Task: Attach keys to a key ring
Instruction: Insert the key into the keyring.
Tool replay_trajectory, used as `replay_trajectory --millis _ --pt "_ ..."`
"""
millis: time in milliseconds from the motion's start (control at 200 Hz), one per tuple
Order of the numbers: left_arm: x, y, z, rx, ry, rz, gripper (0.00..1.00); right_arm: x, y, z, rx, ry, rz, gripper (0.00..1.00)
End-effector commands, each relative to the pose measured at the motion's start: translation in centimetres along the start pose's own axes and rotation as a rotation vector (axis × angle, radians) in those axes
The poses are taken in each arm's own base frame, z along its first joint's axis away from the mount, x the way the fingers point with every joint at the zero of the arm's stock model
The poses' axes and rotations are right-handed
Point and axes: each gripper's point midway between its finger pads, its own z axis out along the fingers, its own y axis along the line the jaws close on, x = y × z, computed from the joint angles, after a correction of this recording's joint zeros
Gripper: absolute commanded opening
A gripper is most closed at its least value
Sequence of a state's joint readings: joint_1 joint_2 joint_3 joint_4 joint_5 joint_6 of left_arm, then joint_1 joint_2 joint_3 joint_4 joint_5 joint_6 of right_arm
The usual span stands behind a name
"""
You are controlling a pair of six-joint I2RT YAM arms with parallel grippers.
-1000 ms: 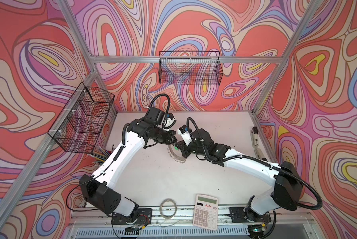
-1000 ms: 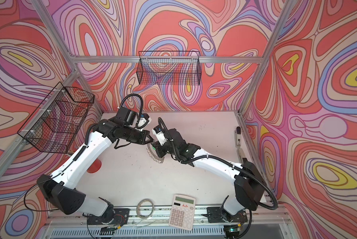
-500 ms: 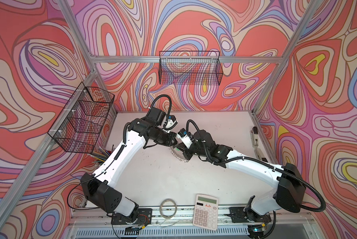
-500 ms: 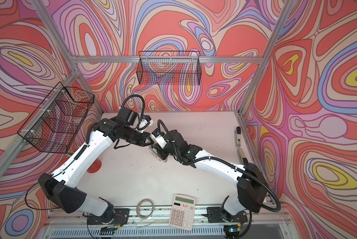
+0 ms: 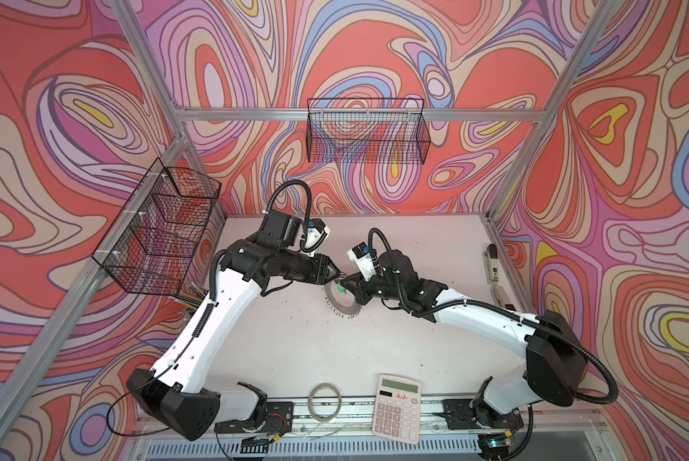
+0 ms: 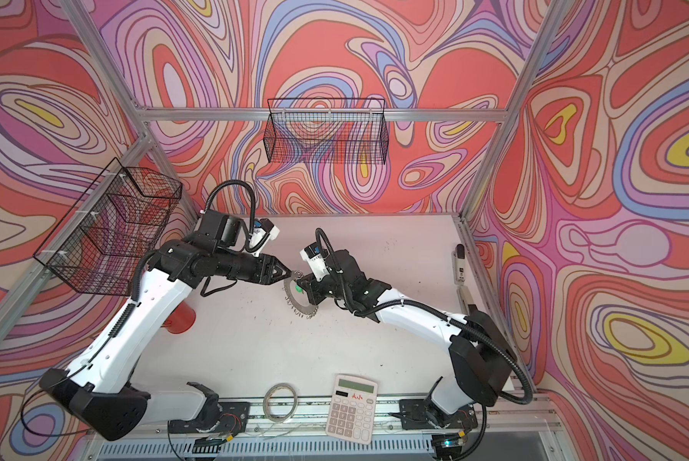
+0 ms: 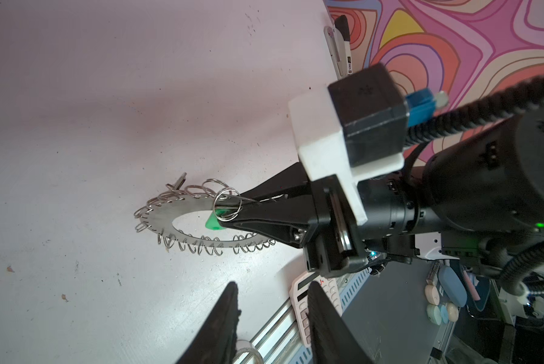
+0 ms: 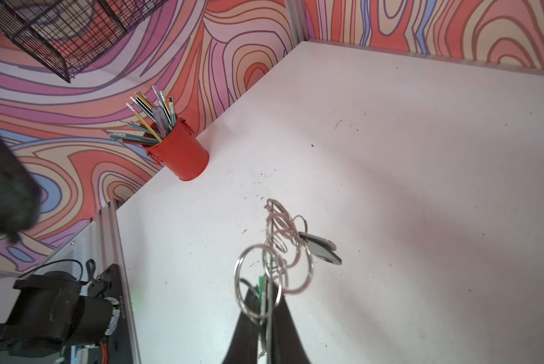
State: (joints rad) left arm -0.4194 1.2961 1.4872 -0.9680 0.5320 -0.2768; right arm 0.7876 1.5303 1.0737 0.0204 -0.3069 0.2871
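Observation:
The key ring (image 5: pixel 336 305) (image 6: pixel 299 306) is a grey disc fringed with wire clips, tilted up off the white table. My right gripper (image 8: pixel 266 293) (image 5: pixel 344 285) is shut on its rim (image 7: pixel 160 217), with the green-tagged key (image 7: pixel 213 223) (image 8: pixel 261 283) pinched there too. A loose wire clip (image 7: pixel 227 203) circles the fingertips. A dark key (image 8: pixel 320 249) hangs from a clip on the far side. My left gripper (image 7: pixel 272 302) (image 5: pixel 336 274) stands open just beside the ring's raised edge, nothing between its fingers.
A calculator (image 5: pixel 398 407) and a thin tape hoop (image 5: pixel 325 401) lie at the front edge. A red pen cup (image 8: pixel 182 154) stands by the left wall. Stapler-like things (image 5: pixel 491 263) lie along the right edge. Wire baskets (image 5: pixel 368 133) hang on the walls.
My left gripper was shut by the ring's edge and now has its jaws parted. The right gripper stays shut on the ring, which has shifted only slightly.

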Motion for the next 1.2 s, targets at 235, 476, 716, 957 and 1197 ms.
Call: replay_trajectory --millis 235,476,716,957,1197 --pt "-0.6 1.6 2.1 0.071 -0.211 -0.197 0.36 -1.9 2.1 0.1 -0.119 -0.064 0.148 0.00" --pt "-0.7 1.8 3.2 0.103 -0.211 -0.255 0.36 -1.6 1.9 0.2 -0.107 -0.060 0.142 0.00" --pt "-1.0 2.0 3.9 0.112 -0.209 -0.284 0.37 -1.9 1.9 0.0 -0.102 -0.072 0.128 0.00" --pt "-1.5 2.0 4.1 0.113 -0.211 -0.284 0.37 -1.8 1.9 -0.2 -0.101 -0.071 0.114 0.00" --pt "-1.7 1.7 4.3 0.134 -0.214 -0.289 0.33 -1.6 1.8 0.0 -0.102 -0.069 0.112 0.00"
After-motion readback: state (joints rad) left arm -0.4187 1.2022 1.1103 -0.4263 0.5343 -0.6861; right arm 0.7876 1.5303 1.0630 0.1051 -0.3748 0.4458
